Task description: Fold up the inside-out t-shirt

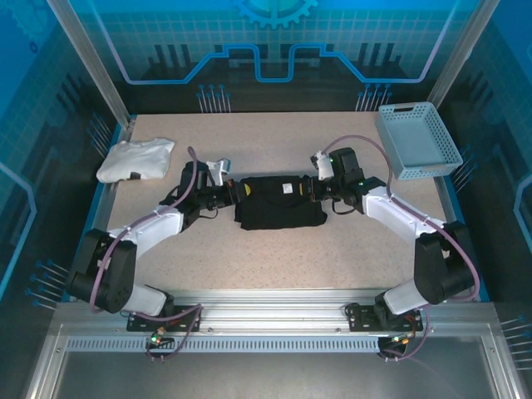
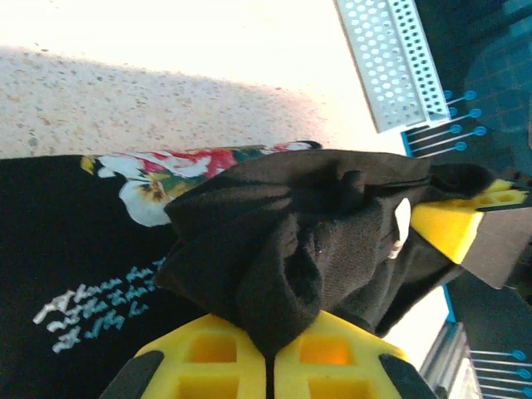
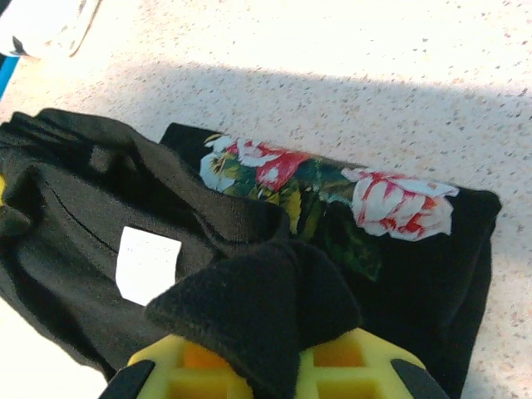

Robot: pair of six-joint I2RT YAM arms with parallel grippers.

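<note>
The table (image 1: 274, 258) has a pale speckled top, and strong light washes it almost white in places. Behind the table rises a blue back wall (image 1: 274, 75) printed with circuit lines and a gear (image 1: 276, 10). Similar blue panels (image 1: 33, 125) close off the table's left and right. Slanted metal posts (image 1: 91, 62) stand at the table's far corners, and a slotted metal rail (image 1: 274, 320) runs along its near edge.

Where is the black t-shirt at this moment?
In the top view the black t-shirt lies mid-table, between the left gripper and the right gripper, each shut on one end of it.
</note>
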